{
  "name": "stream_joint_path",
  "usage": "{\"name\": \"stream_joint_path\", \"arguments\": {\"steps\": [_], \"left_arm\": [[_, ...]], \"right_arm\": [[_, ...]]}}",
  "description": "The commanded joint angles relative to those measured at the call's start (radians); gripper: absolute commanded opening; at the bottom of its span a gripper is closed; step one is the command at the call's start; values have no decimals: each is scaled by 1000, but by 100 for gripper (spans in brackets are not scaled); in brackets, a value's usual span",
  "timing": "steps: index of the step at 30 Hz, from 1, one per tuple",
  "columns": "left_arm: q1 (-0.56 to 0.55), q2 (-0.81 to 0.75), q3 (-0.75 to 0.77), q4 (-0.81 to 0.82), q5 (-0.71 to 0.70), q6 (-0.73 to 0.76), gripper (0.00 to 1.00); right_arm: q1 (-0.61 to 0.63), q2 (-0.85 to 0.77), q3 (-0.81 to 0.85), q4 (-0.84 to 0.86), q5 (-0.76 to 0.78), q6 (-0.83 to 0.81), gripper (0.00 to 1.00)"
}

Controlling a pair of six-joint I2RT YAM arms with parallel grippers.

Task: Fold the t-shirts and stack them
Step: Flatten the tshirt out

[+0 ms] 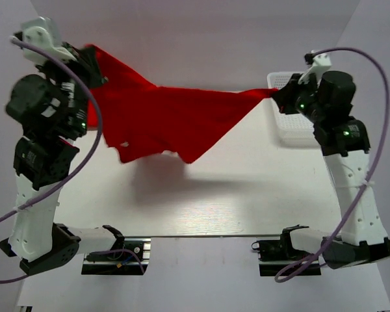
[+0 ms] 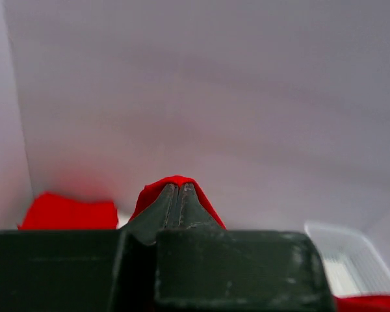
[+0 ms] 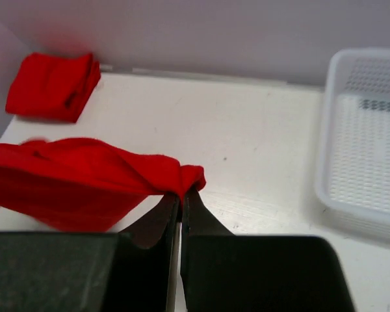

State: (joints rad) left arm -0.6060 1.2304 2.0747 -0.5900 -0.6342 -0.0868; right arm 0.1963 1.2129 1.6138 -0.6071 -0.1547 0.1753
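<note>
Our left gripper (image 2: 179,189) has its jaws pressed together on a pinch of red cloth, which bulges up over and around both fingertips. Our right gripper (image 3: 182,194) is clamped in the same way on a bunched corner of the same t-shirt (image 1: 172,117), the fabric gathering into a knot just past its tips and spreading away to its left. Between the two grippers the shirt is stretched out, its upper edge running almost straight from one to the other. The rest sags below that line in loose folds and a drooping point, casting a soft shadow on the white table (image 1: 247,195) underneath. Farther out, ahead and to the left of the right gripper, we see a second t-shirt, the folded t-shirt (image 3: 52,84), lying as a compact red bundle on the table near the corner by the wall (image 3: 214,32). To the right of the right gripper sits the white mesh basket (image 3: 326,162), on the table and well apart from the folded bundle.
</note>
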Motion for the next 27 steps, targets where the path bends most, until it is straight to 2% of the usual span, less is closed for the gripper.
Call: {"name": "stream_joint_path", "arguments": {"steps": [1,5,9,15,21,25,27], "left_arm": [[-17,43,139,62,-100,195,0],[-17,6,148,217,-140,309,0],[-17,-31,102,249,-150,331,0],[-17,-22,61,249,-131,331,0],[-17,20,-71,285,-215,331,0],[-8,52,-93,321,-248,341,0],[-8,52,-119,349,-277,367,0]], "right_arm": [[-8,-65,139,-88,150,-36,0],[-8,-119,224,-134,199,-57,0],[-5,-199,196,-137,165,-68,0],[-5,-205,91,-115,-72,-74,0],[-8,-133,-192,-36,-234,16,0],[-11,-102,-247,-17,-390,10,0],[-14,-99,-246,-10,-388,7,0]]}}
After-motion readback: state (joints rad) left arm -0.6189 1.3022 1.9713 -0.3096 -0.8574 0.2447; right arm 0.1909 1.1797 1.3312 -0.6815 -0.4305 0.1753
